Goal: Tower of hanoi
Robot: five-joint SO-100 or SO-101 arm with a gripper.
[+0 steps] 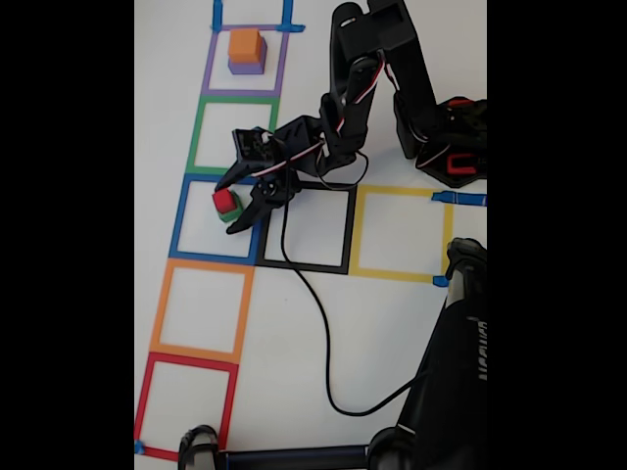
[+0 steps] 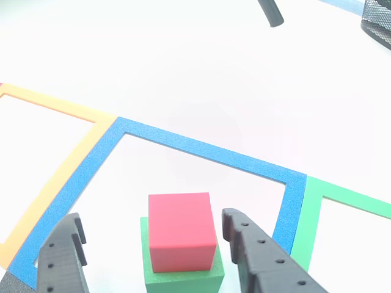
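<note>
On the white table (image 1: 323, 323), the black two-finger tool (image 1: 238, 204) sits low over the blue tape-outlined square (image 1: 186, 220), its jaws spread to either side of a two-cube stack. The small plain red cube (image 2: 181, 231) rests on the slightly wider plain green cube (image 2: 183, 278), smaller on larger as the puzzle's ordering demands. In the other view, the tool's two dark fingers (image 2: 259, 256) flank the red cube with a gap showing on each side, so the tool looks released and not gripping anything; whether the fingers brush the green cube lower down is hard to tell, since the frame cuts off there. The straddling pose suits either picking the red cube up or having just set it down. Well apart, in the purple tape-outlined square (image 1: 211, 59), the plain orange cube (image 1: 246, 45) sits on the plain purple cube (image 1: 246, 67), again smaller above larger. The green tape-outlined square (image 1: 200, 132) between the two stacks holds nothing.
</note>
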